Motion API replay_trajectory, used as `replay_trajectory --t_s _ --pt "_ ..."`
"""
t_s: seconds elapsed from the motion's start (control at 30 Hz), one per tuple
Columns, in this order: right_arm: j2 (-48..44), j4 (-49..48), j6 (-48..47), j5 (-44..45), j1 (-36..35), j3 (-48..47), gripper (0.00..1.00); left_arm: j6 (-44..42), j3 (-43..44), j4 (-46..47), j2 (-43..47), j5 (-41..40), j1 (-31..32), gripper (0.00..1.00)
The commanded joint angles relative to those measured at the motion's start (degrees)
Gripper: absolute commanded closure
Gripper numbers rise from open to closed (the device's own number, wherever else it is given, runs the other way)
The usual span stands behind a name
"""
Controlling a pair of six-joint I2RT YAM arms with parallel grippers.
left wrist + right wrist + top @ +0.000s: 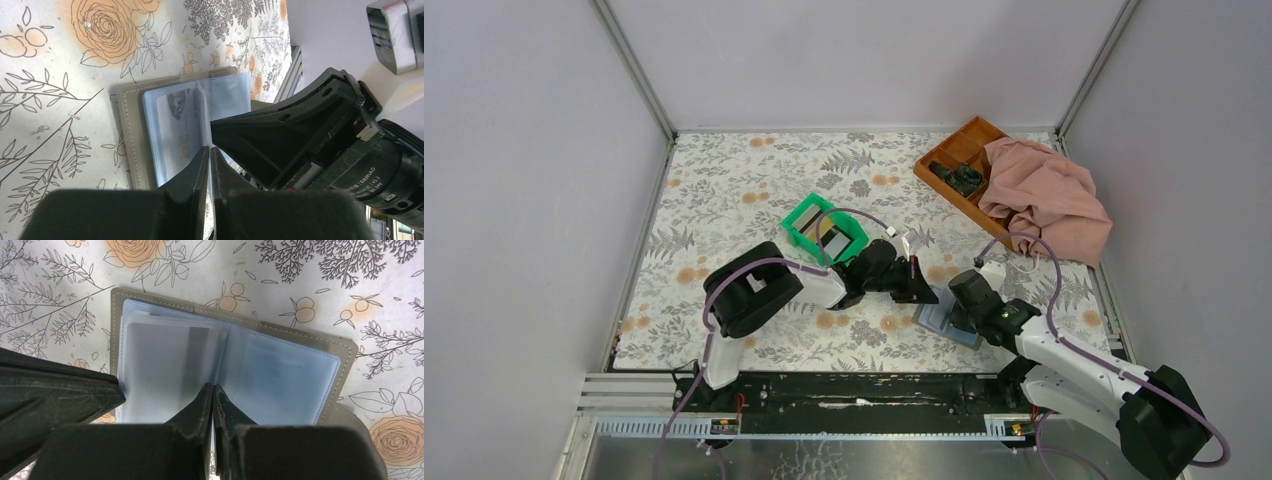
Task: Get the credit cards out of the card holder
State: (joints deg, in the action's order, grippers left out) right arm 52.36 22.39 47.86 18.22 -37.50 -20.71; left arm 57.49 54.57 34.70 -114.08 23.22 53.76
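Observation:
The card holder (946,321) lies open on the flowered table between my two grippers, its clear pale blue sleeves facing up. A whitish credit card (160,367) shows through the left sleeve; the left wrist view shows this card (181,127) too. My right gripper (213,386) is shut, its tips resting at the fold between the sleeves; I cannot tell whether a sleeve is pinched. My left gripper (210,149) is shut over the holder's near edge with a thin clear sleeve edge between its fingers. One left finger (50,395) sits at the holder's left side.
A green bin (809,222) stands just behind the left arm with a flat card-like thing (835,241) in it. At the back right are an orange-brown compartment tray (954,150) holding a dark object (961,178) and a pink cloth (1049,200) draped over it.

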Motion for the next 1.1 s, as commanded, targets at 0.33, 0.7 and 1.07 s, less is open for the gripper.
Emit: replay_trajectory --t_s 0.33,0.7,1.07 --pt "-7.13 -3.68 2.5 -1.97 -0.03 3.85 0.94 2.68 1.44 5.42 -1.39 3.11 1.82 0.89" --pt "-5.01 -11.08 0.46 -2.88 -0.03 4.99 0.96 2.77 2.05 3.91 -1.08 2.43 3.7 0.89" --pt "-0.09 -14.47 -2.27 -3.11 0.05 1.79 0.99 4.09 2.72 6.45 -5.78 3.13 3.7 0.89"
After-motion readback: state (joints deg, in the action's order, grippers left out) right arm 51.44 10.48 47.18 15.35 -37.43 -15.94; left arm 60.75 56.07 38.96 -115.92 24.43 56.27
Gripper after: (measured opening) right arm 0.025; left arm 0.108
